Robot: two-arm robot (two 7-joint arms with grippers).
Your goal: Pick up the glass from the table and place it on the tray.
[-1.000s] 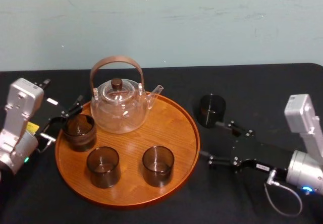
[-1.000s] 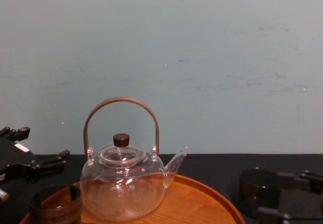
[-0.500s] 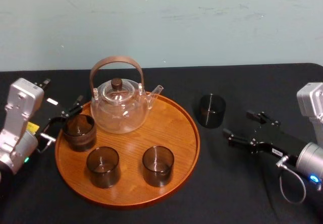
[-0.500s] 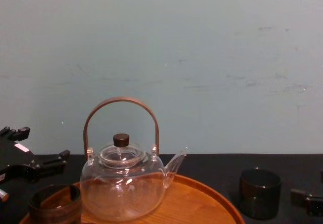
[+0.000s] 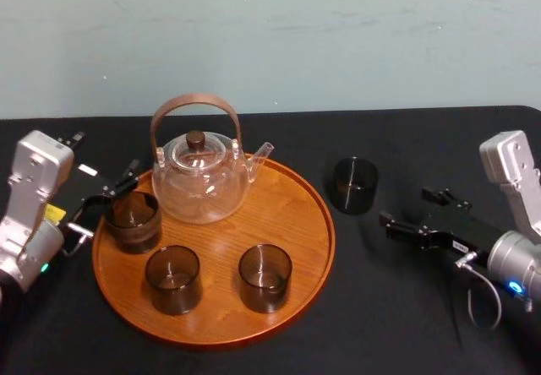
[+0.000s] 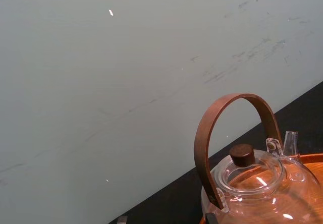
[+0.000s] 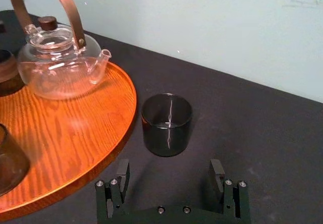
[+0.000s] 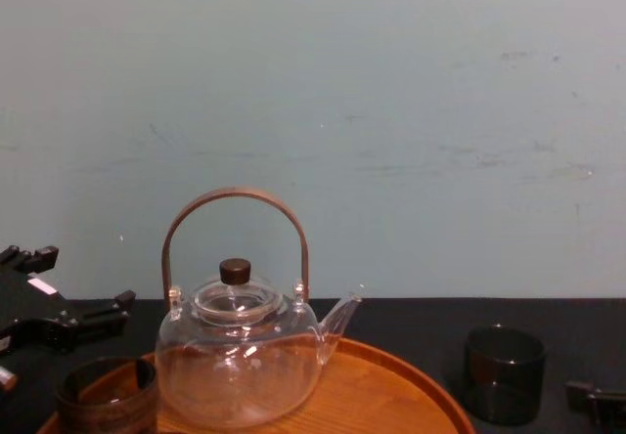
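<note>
The short dark smoky glass tumbler (image 5: 354,185) stood on the black-cloth table (image 5: 406,138), just right of the round orange-brown wooden tray (image 5: 283,214). The right gripper (image 5: 406,208), jaws wide, had withdrawn from it: grasp outstanding. The left gripper (image 5: 103,199), apparently spread, idled beside the tray

A short, straight-sided tumbler of dark smoky glass (image 7: 166,124) stands upright on the black-cloth table (image 7: 272,133), just beside the low rim of a large round orange-brown wooden tray (image 7: 75,143). The right gripper (image 7: 169,167) faces it with its two black fingers (image 7: 122,174) spread wide, the tumbler just beyond the gap and untouched. On the tray sit a clear glass teapot (image 7: 58,67) with an arched brown handle, a squat brown cup (image 7: 5,70) at the view's edge, and a second smoky tumbler (image 7: 7,158), partly cut off. A pale blue-green wall (image 7: 212,17) rises behind.
</note>
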